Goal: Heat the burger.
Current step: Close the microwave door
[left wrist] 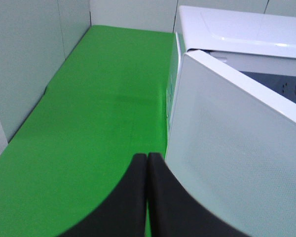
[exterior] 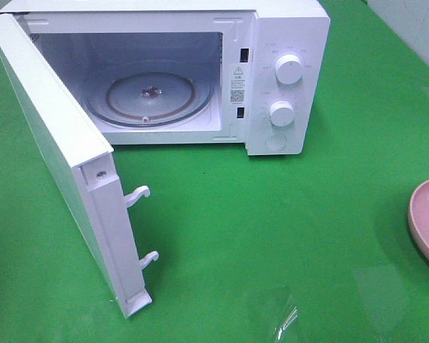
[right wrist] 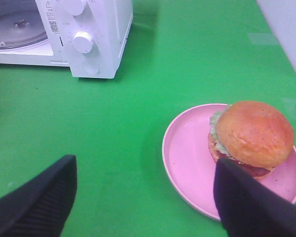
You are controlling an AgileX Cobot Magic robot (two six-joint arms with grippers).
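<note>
The burger (right wrist: 251, 136), with a tan-brown bun and green lettuce, sits on one side of a pink plate (right wrist: 187, 158) on the green cloth. My right gripper (right wrist: 144, 163) hangs part open high above the table, well away from the plate and burger, holding nothing. The white microwave (exterior: 286, 78) stands at the back with its door (exterior: 57, 164) swung wide open and its glass turntable (exterior: 150, 96) bare. My left gripper (left wrist: 147, 160) is shut, fingers pressed together with nothing between them, next to the door's outer face (left wrist: 237, 163). Neither gripper shows in the exterior high view.
Only the plate's rim (exterior: 425, 221) shows at the right edge of the exterior high view. Two latch hooks (exterior: 139, 194) stick out from the open door's edge. Grey walls (left wrist: 24, 59) border the table to the left of the microwave. Green cloth (exterior: 272, 236) covers the table.
</note>
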